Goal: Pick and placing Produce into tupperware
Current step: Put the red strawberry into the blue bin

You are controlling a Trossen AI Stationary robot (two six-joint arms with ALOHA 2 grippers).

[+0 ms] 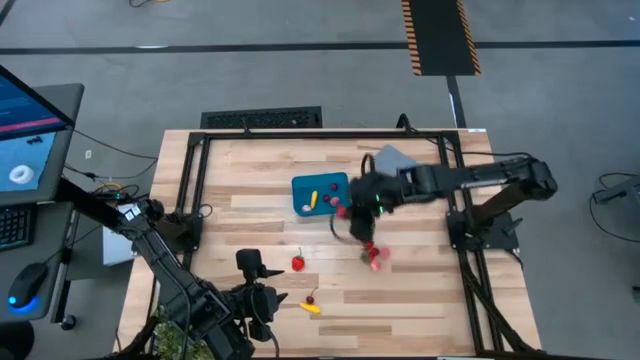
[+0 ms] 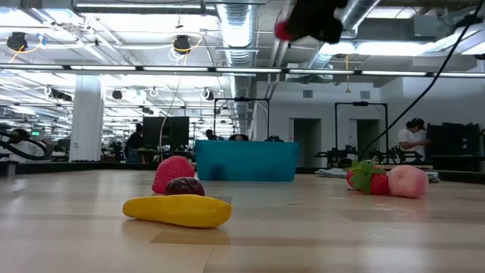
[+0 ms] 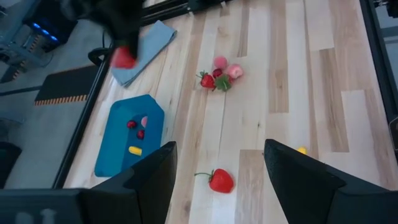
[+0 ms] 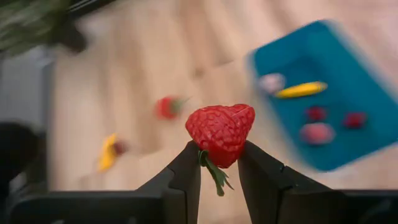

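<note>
R claw (image 4: 219,163) is clamped on a red strawberry (image 4: 221,134), fingers pinching its lower end w/ the green stem hanging down btwn them. In the high view this claw (image 1: 358,205) hangs above the surface, just beside the teal tupperware (image 1: 303,186) on its right side; in the low view the berry shows high up, clear of the wood.

Tupperware sits toward the far middle of the surface (image 1: 420,300) and holds several pcs: a yellow elongated piece (image 4: 301,90), two dark red berries, a pink one and a pale one. A flat grey cloth (image 1: 393,158) lies just beyond the R arm.

Near the R claw, toward the front, a small cluster of produce (image 1: 374,254) lies on the wood: red strawberry w/ green leaves, pink pcs touching it.

Further out, front centre: a lone strawberry (image 1: 298,263), then a yellow piece (image 1: 312,309) w/ a dark berry (image 1: 311,298) just beside it.

L claw (image 3: 217,171) waits at the front-left corner, fingers apart, nothing btwn them. Leafy green plant (image 1: 165,335) by the L arm base.
</note>
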